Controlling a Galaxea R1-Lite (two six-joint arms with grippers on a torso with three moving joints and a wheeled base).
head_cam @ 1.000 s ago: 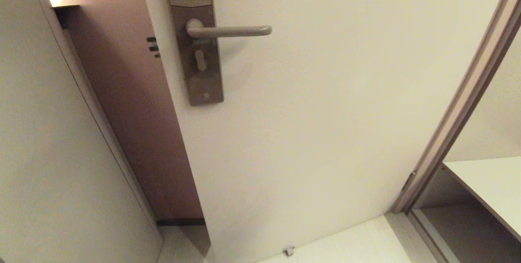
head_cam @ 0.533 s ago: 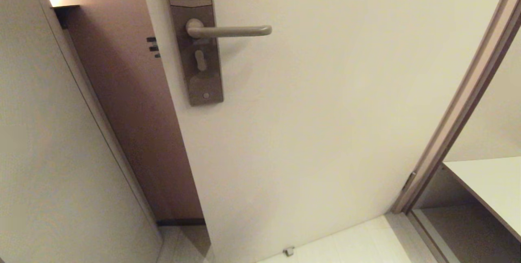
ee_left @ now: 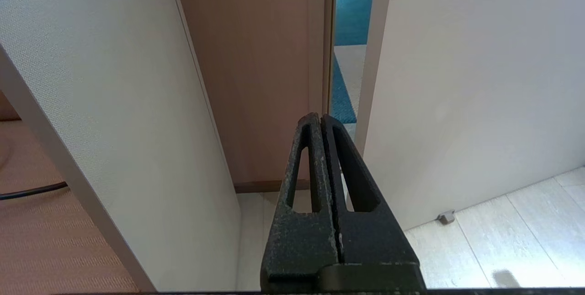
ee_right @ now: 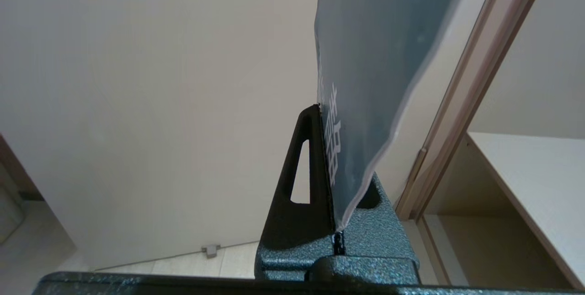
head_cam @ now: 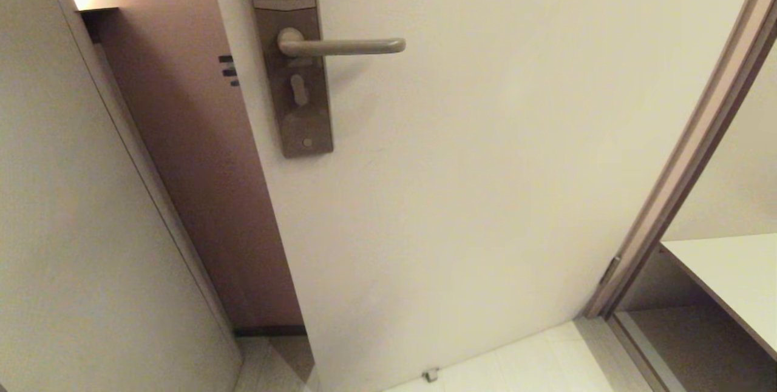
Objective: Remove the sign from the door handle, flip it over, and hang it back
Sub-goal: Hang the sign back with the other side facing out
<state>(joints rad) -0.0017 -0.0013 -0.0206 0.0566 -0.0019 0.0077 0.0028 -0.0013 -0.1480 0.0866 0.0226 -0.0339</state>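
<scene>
Door (head_cam: pixel 485 167): pale, flat panel, standing ajar, filling most of the head view. Door handle (head_cam: pixel 343 47): straight horizontal lever with rounded end, matte brownish-grey, bare, nothing hung on it; mounted on a tall narrow plate (head_cam: pixel 297 76) of the same finish near the door's free edge, with a keyhole below the lever. Sign (ee_right: pixel 370 80): flat card, blue-grey face with white lettering visible, seen nearly edge-on in the right wrist view; its lower rounded end is pinched in the right claw (ee_right: pixel 327 117), and the card stands up out of the fingers in front of the door panel. Its hole is out of view. Right claw: closed on the sign, outside the head view. Left claw (ee_left: pixel 321 119): fingers pressed together, holding nothing, pointing toward the gap between the door's edge and a brown wall panel (ee_left: pixel 256 71); also outside the head view. Door stop (head_cam: pixel 430 374): small metal piece on the light tiled floor (head_cam: pixel 528 361) at the foot of the door. Door frame (head_cam: pixel 698 137): brownish strip at the right, with a white shelf (head_cam: pixel 728 277) beyond it.
</scene>
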